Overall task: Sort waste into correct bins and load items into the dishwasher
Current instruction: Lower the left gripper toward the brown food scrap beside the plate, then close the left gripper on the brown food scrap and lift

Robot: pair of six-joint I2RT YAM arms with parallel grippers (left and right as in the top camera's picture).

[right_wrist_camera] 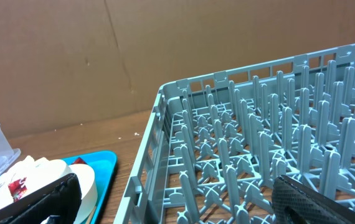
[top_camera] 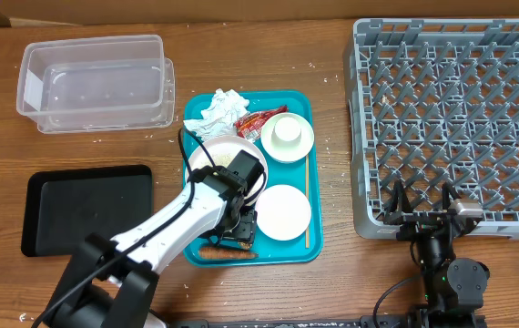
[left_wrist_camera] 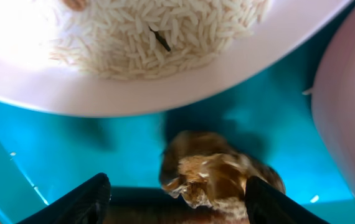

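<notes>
Your left gripper (left_wrist_camera: 176, 186) hangs unclenched astride the brown food lump (left_wrist_camera: 218, 174), grasping nothing; your right gripper (top_camera: 421, 196) is spread wide and empty, well right of the teal tray (left_wrist_camera: 71, 149). The lump lies on that tray's floor by its front edge, just below the rice dish (left_wrist_camera: 165, 74). It sits off-centre against one finger, so closing may shove or crumble it; lifting carelessly could clip the dish and spill rice. Its long axis runs finger to finger, ragged end toward the far finger.

One clear tub (top_camera: 96, 82), one black tray (top_camera: 86, 205), one teal tray (top_camera: 303, 102), one rack (top_camera: 451, 118), one napkin (top_camera: 218, 111), perhaps four dishes (top_camera: 282, 214)
</notes>
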